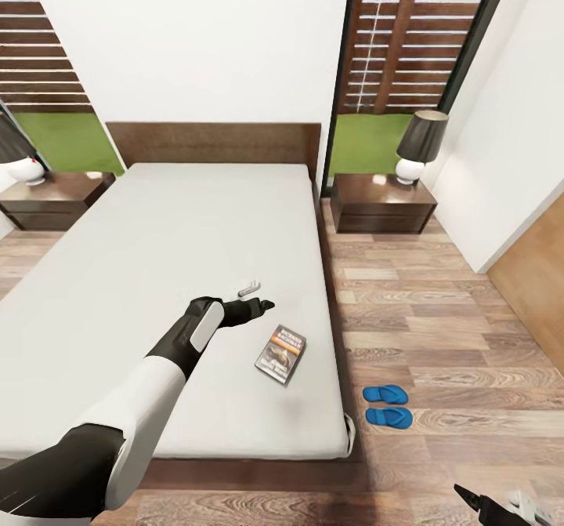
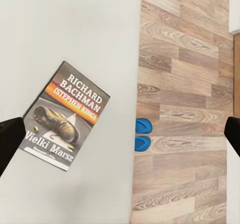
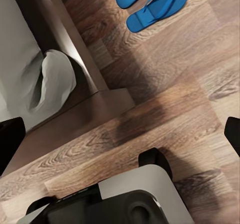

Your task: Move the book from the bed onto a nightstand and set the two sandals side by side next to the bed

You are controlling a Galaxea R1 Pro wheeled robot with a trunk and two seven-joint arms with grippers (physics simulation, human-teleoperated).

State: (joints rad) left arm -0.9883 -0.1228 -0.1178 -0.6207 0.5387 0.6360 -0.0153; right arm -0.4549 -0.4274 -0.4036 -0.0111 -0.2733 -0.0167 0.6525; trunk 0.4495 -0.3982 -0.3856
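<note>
The book [image 1: 280, 353] lies flat on the light-grey mattress of the bed [image 1: 157, 275], near its right edge; its dark cover with "RICHARD BACHMAN" faces up [image 2: 62, 116]. My left gripper [image 1: 257, 296] hovers open over the mattress just beyond the book, with nothing between its fingers [image 2: 10, 139]. Two blue sandals [image 1: 388, 405] lie side by side on the wood floor close to the bed's right side, also seen as sandals [image 3: 152, 1] and sandals [image 2: 142, 135]. My right gripper [image 1: 501, 506] hangs open low over the floor near the bed's foot corner.
A dark nightstand [image 1: 381, 201] with a black-shaded lamp [image 1: 419, 146] stands right of the headboard; another nightstand [image 1: 51, 197] with a lamp stands at the left. A white wall and wood panel [image 1: 533, 275] bound the floor on the right. My base [image 3: 110, 199] is by the bed corner [image 3: 55, 78].
</note>
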